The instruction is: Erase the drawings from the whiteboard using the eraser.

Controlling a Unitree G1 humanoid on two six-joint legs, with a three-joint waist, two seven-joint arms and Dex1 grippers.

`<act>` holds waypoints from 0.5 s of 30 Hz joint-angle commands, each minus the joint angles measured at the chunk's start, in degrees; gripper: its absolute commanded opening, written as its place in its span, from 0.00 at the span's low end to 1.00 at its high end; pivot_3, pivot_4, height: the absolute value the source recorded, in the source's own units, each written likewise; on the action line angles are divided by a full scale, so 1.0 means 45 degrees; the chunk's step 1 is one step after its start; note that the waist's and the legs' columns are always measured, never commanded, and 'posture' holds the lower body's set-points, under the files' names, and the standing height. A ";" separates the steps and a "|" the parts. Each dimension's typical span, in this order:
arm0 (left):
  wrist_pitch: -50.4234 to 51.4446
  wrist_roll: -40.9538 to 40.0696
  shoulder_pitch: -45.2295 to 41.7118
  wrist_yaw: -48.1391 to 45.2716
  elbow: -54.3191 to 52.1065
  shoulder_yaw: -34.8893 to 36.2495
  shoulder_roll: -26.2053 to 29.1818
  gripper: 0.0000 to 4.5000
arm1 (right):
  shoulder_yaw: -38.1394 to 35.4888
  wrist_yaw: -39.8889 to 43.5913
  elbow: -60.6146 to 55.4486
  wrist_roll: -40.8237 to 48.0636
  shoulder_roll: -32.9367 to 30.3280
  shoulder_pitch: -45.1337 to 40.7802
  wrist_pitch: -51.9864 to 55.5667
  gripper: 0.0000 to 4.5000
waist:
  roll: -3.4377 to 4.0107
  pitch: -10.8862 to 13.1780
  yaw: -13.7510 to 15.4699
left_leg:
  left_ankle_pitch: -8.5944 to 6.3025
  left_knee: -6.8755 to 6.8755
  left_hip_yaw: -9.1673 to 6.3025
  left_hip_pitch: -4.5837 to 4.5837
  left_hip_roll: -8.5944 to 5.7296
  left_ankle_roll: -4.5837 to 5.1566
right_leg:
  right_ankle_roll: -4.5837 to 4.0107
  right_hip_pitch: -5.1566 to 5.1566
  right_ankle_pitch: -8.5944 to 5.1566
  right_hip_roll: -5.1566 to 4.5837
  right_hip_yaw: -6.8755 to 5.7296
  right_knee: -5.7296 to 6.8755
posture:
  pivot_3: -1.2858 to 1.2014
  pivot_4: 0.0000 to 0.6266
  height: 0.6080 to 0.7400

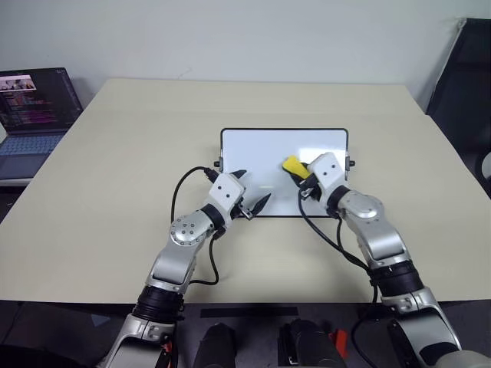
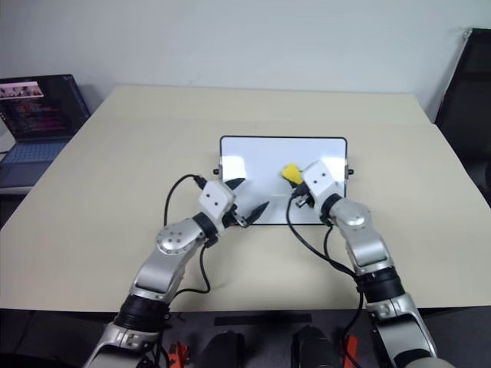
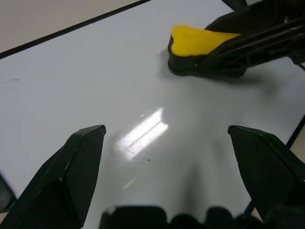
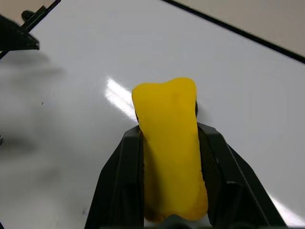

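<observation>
The whiteboard lies flat in the middle of the table, its black frame visible all round. My right gripper is shut on the yellow eraser, whose dark underside rests on the board's right half. My left gripper stands open over the board's near left part, nothing between its fingers. From the left wrist the eraser sits ahead, clamped by the other gripper's black fingers. The drawings are out of view; the visible white surface looks plain apart from a tiny speck and glare.
An open laptop sits off the table's far left corner. A black chair stands at the far right. Black cables loop from both wrists over the beige table near its front edge.
</observation>
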 commanded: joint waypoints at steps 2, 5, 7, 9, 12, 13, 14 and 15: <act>-0.0140 -0.0409 -0.0051 -0.0584 -0.0914 -0.0463 -0.0203 1.00 | -0.1121 0.0214 -0.3174 0.0845 -0.0725 0.0877 0.1273 0.26 | -0.0001 0.0001 -0.0004 | -0.0002 -0.0002 0.0002 -0.0001 0.0001 -0.0002 | 0.0004 -0.0001 -0.0002 -0.0002 0.0002 -0.0006 | 0.52 0.24 1.00; -0.0251 -0.1098 -0.0372 -0.1625 -0.0756 -0.0575 -0.0172 1.00 | -0.2134 0.0079 -0.5423 0.1345 -0.1443 0.1987 0.3457 0.26 | 0.0001 0.0002 0.0030 | -0.0002 -0.0009 -0.0013 -0.0002 0.0002 -0.0002 | -0.0002 -0.0003 -0.0011 0.0000 -0.0014 -0.0003 | 0.52 0.24 1.00; -0.0352 -0.1573 -0.0642 -0.2390 -0.0516 -0.0587 -0.0132 1.00 | -0.2737 -0.0179 -0.6472 0.1522 -0.1736 0.2595 0.4803 0.26 | 0.0001 0.0002 0.0013 | -0.0002 -0.0009 -0.0013 0.0002 0.0002 -0.0002 | -0.0002 -0.0001 -0.0012 0.0002 -0.0015 0.0000 | 0.52 0.24 1.00; -0.0505 -0.2028 -0.0939 -0.3358 -0.0239 -0.0691 -0.0087 1.00 | -0.3382 -0.0471 -0.7449 0.1648 -0.1961 0.3231 0.6003 0.26 | 0.0000 0.0003 -0.0006 | -0.0001 -0.0004 -0.0012 0.0004 0.0001 -0.0002 | -0.0003 -0.0001 -0.0012 0.0002 -0.0013 0.0006 | 0.52 0.24 1.00; -0.0749 -0.2650 -0.1424 -0.5292 0.0319 -0.1144 0.0023 1.00 | -0.4665 -0.1026 -0.8375 0.1719 -0.1966 0.4337 0.7708 0.26 | 0.0001 0.0002 -0.0015 | -0.0001 -0.0003 -0.0013 0.0011 0.0000 -0.0002 | -0.0006 0.0003 -0.0014 0.0007 -0.0015 0.0009 | 0.52 0.24 1.00; -0.0789 -0.2778 -0.1489 -0.5729 0.0427 -0.1251 0.0052 1.00 | -0.4881 -0.1138 -0.8481 0.1746 -0.1952 0.4518 0.8045 0.26 | 0.0002 0.0001 -0.0033 | -0.0001 -0.0003 -0.0009 0.0012 0.0000 -0.0002 | -0.0006 0.0003 -0.0015 0.0009 -0.0010 0.0008 | 0.52 0.24 1.00; -0.0847 -0.2865 -0.1549 -0.6095 0.0549 -0.1342 0.0064 1.00 | -0.5065 -0.1240 -0.8522 0.1786 -0.1947 0.4656 0.8348 0.26 | 0.0002 0.0001 -0.0057 | -0.0001 -0.0004 -0.0002 0.0013 -0.0002 -0.0002 | -0.0006 0.0003 -0.0015 0.0009 -0.0002 0.0006 | 0.52 0.24 1.00; -0.0953 -0.2889 -0.1599 -0.6342 0.0671 -0.1406 0.0067 1.00 | -0.5194 -0.1317 -0.8541 0.1823 -0.1950 0.4760 0.8569 0.26 | 0.0003 0.0002 -0.0077 | -0.0001 -0.0004 -0.0001 0.0013 -0.0002 -0.0002 | -0.0006 0.0003 -0.0015 0.0009 -0.0001 0.0004 | 0.52 0.24 1.00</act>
